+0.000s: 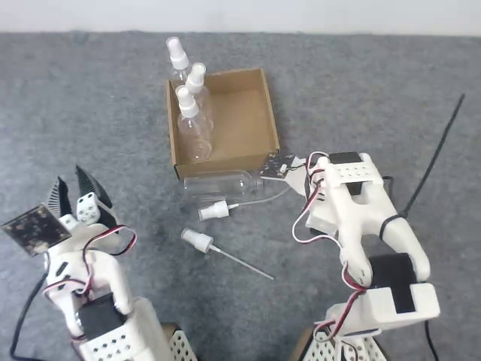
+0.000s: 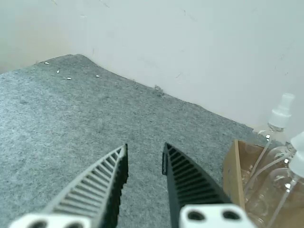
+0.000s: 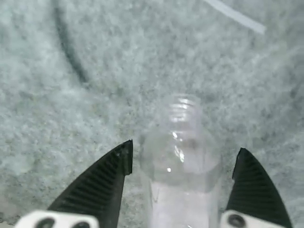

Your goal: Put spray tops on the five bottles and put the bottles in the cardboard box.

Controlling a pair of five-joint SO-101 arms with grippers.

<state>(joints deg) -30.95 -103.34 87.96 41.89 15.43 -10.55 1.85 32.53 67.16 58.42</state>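
Cardboard box [image 1: 242,120] with three capped bottles [image 1: 194,129], perhaps one outside; two loose tops [image 1: 213,211]; right gripper [image 3: 185,148] spread around one bare bottle [image 1: 218,183].

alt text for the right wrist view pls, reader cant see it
The right gripper is open, one dark toothed finger on each side of a clear bottle whose threaded neck has no spray top. The bottle lies on grey carpet, and a thin white tube crosses the carpet beyond it.

Rough grey felt [image 1: 376,90] lies underneath. The box [image 1: 240,124] is matt cardboard. The bottle [image 1: 218,183] at its 6 o'clock is clear, glossy plastic. The left gripper [image 2: 145,151] has ribbed black plastic fingers [image 2: 190,179].
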